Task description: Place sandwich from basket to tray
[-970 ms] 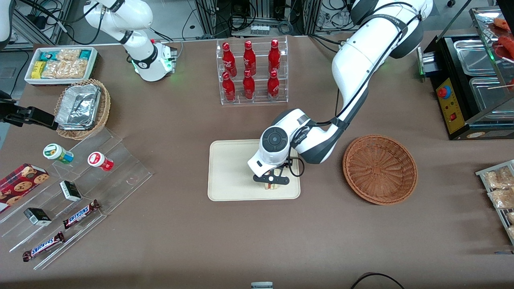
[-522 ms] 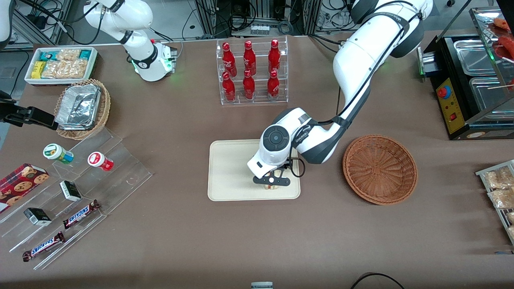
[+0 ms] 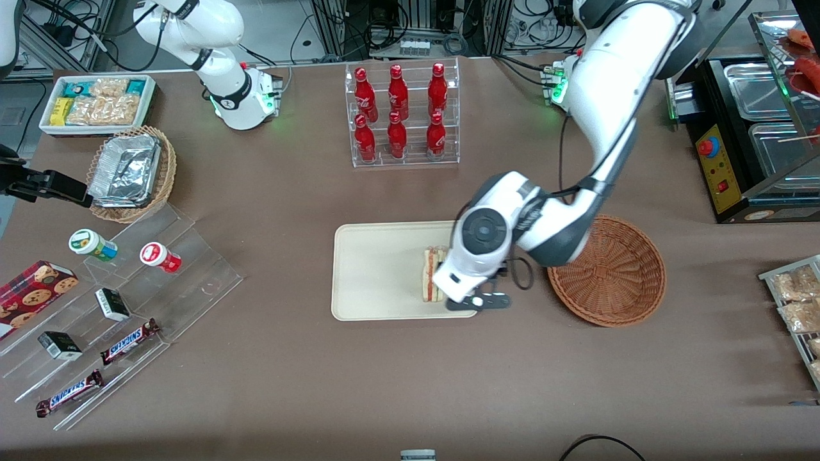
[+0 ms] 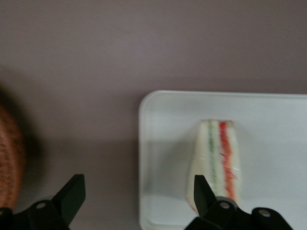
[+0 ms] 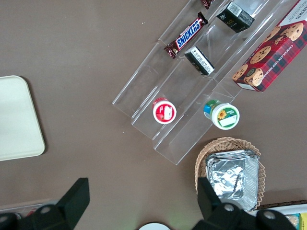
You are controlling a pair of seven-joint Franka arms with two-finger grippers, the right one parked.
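The sandwich (image 3: 432,275) (image 4: 218,163), a pale wedge with red and green filling, rests on the cream tray (image 3: 371,269) (image 4: 268,110) near the tray's end that faces the basket. The reddish-brown wicker basket (image 3: 606,269) (image 4: 9,158) stands beside the tray and holds nothing I can see. My gripper (image 3: 479,301) (image 4: 137,187) hovers open and empty over the tray's rim, between the sandwich and the basket. One fingertip is close by the sandwich without gripping it.
A clear rack of red bottles (image 3: 401,115) stands farther from the camera than the tray. Toward the parked arm's end are a tan basket of foil containers (image 3: 131,171), a white snack bin (image 3: 97,102) and acrylic steps with snacks (image 3: 122,301). A black appliance (image 3: 756,128) stands at the working arm's end.
The gripper, which was shut on the sandwich down on the tray, has opened, risen and shifted toward the basket. The sandwich now rests free on the tray.
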